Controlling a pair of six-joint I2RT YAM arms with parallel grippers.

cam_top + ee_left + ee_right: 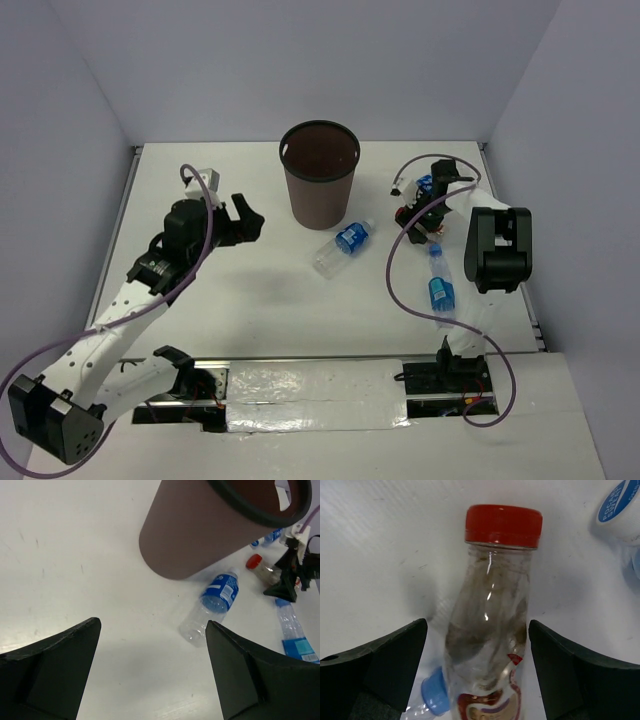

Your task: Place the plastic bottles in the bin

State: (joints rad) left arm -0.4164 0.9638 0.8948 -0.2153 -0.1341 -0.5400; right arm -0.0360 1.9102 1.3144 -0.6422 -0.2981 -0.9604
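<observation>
The brown bin (320,175) stands upright at the table's back centre; it also fills the top of the left wrist view (200,530). A clear blue-labelled bottle (343,247) lies just in front of it, also in the left wrist view (212,605). My left gripper (243,220) is open and empty, left of the bin. My right gripper (412,215) is open around a lying red-capped bottle (492,625), fingers either side without touching. Another blue-labelled bottle (440,285) lies nearer my right arm; its blue cap (434,690) shows beside the red-capped bottle.
A further blue-labelled bottle (425,184) lies behind the right gripper, its cap end at the right wrist view's top right (620,505). The right arm's purple cable (395,270) loops over the table. Grey walls close in the table's back and sides.
</observation>
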